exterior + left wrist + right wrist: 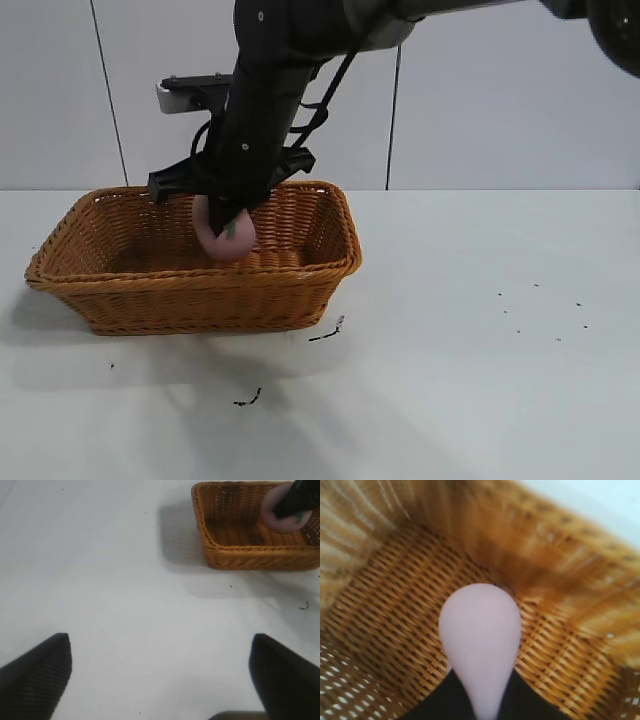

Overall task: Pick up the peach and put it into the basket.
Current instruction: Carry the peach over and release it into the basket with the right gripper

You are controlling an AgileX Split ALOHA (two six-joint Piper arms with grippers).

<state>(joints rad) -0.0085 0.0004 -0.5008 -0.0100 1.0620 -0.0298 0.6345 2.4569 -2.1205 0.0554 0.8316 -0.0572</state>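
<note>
The right pincer (232, 222) hangs inside the basket (300, 290), left of centre in the exterior view, its fingers squeezed tight on the peach (228, 240). The fruit is pinched so hard that, in the right wrist view, it bulges out past the dark fingertips like a pale pink bulb, with the basket's woven floor spread behind it. From the front, the peach sits below the line of the braided rim, toward the right half of the basket; whether it touches the weave underneath I cannot tell, though it looks just short of the bottom. So I judge that the picking up is done, and so is the carry; what remains is the letting go, then lifting the arm clear without dragging the fruit back out. The left pincer (160, 680) is parked well away over the bare white surface (125, 605), its two dark fingers spread wide at the lower corners of its own view, with the basket far off at the upper right of that view. A few dark specks lie on the surface in front of the basket.
</note>
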